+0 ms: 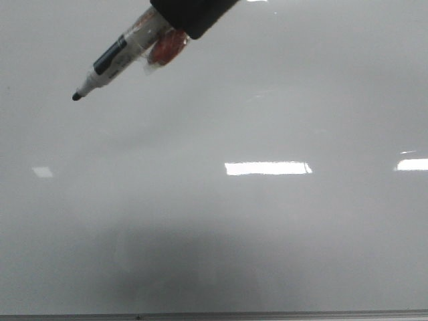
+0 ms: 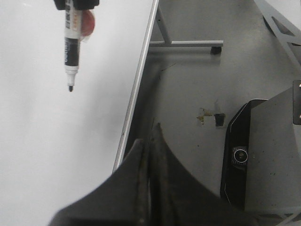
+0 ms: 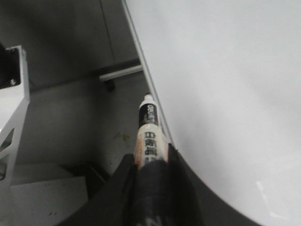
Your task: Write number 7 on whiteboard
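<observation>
The whiteboard (image 1: 267, 234) fills the front view, glossy pale grey with bright light reflections. No number 7 or any black stroke shows on it. My right gripper (image 1: 182, 23) enters at the top and is shut on a black-and-white marker (image 1: 117, 59), whose uncapped black tip (image 1: 77, 97) points down-left over the board. I cannot tell whether the tip touches. The marker also shows in the left wrist view (image 2: 70, 47) and between the right gripper (image 3: 150, 157) jaws (image 3: 149, 127). My left gripper (image 2: 149, 136) is shut and empty, beside the board's edge strip (image 2: 136, 89).
An orange-red blob (image 1: 167, 47) sits against the marker by the right gripper. The board's metal edge (image 1: 267, 314) runs along the near side. Beyond the edge are grey floor, a stand leg with a caster (image 2: 215, 48), and a black device (image 2: 240, 155).
</observation>
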Controlling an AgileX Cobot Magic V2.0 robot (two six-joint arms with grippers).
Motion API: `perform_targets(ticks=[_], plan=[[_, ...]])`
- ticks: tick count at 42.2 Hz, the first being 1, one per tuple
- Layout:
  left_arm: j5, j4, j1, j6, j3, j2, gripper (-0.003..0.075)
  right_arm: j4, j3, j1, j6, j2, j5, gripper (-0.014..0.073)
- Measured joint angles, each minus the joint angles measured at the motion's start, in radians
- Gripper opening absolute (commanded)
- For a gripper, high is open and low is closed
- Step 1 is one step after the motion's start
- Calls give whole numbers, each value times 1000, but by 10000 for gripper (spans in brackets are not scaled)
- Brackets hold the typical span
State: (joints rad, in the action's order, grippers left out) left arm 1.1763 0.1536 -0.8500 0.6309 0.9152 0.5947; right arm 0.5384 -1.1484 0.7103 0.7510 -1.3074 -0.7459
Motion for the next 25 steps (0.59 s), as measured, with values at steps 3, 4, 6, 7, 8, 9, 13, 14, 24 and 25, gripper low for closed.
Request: perform_targets(ticks=[3, 4, 6, 7, 8, 9, 13, 14, 24, 25], plan=[[0, 0, 0, -2, 0, 0, -20, 4, 0, 0, 0, -25, 101, -59], [0, 0, 0, -2, 0, 0, -20, 6, 0, 0, 0, -40, 153, -59], [0, 0, 0, -2, 0, 0, -20, 6, -7, 0, 0, -75, 242, -59], [0, 0, 0, -2, 0, 0, -20, 6, -17, 0, 0, -99, 273, -59], [0, 0, 0, -2, 0, 0, -20, 6, -30, -2, 0, -124, 299, -59], [0, 0, 0, -2, 0, 0, -20, 8, -43, -1, 0, -146, 313, -59], [0, 0, 0, -2, 0, 0, -20, 17, -117, -10, 0, -260, 333, -59], [0, 0, 0, -2, 0, 0, -20, 19, -137, -12, -5, -287, 333, -59], [0, 0, 0, -2, 0, 0, -20, 37, -250, -68, -52, -457, 346, -59], [0, 0, 0, -2, 0, 0, -20, 42, -252, -71, -52, -459, 346, -59]])
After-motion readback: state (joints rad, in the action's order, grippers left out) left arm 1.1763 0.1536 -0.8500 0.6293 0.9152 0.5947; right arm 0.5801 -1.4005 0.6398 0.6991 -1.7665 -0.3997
